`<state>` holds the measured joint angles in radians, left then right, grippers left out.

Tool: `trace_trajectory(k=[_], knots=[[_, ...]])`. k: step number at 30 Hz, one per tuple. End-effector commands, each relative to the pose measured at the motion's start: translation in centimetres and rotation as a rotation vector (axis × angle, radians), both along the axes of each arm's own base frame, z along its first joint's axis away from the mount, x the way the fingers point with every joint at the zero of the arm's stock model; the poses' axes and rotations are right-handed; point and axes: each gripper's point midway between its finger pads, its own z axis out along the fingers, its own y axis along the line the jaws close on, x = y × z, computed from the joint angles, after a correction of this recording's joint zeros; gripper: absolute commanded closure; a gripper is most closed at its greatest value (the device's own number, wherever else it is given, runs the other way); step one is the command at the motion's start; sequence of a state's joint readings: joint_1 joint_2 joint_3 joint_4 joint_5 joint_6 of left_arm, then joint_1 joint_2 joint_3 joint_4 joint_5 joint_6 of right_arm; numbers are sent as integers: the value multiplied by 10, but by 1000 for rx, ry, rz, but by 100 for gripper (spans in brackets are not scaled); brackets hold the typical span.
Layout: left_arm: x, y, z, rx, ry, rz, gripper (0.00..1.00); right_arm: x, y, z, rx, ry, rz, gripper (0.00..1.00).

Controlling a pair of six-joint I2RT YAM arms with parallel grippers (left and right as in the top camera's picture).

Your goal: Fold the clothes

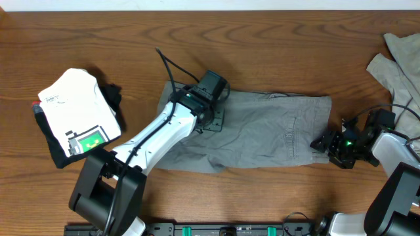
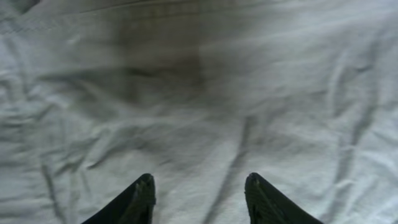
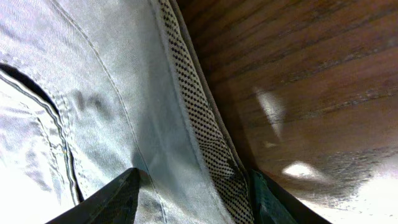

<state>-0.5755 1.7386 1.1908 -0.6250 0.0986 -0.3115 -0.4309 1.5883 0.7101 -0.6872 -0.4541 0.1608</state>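
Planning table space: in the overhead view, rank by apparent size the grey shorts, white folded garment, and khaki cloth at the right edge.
1. grey shorts
2. white folded garment
3. khaki cloth, cut off by the frame, so its rank is unsure

The left arm (image 1: 157,134) covers the left end of the shorts (image 1: 275,131); a second garment (image 1: 400,62) is cut off by the right edge; the left wrist view is blurred.

Left arm (image 1: 157,134) stretched diagonally over leg end of shorts (image 1: 275,128). Left pincer (image 2: 199,186) aimed down at cloth, fingers spread. Right pincer (image 3: 194,190) low at waistband end, fingers apart, straddling the edge.
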Motion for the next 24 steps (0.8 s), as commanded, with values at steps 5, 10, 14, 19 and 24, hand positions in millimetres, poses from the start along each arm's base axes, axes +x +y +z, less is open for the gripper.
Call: trace_trajectory(k=[5,10,14,19,24], knots=[[-1,-5,-2,6,-3,-16,54,-67,-19,-41,-81,315,-159,40],[0,-4,-2,13,-12,-13,53,-80,-30,-43,-59,342,-248,40],[1,-3,-2,15,-15,-11,53,-96,-28,-51,-33,356,-292,42],[2,-4,-1,11,-20,-12,54,-93,-9,-54,61,304,-301,43],[2,-4,-1,10,-21,-12,53,-95,0,-56,95,290,-298,43]])
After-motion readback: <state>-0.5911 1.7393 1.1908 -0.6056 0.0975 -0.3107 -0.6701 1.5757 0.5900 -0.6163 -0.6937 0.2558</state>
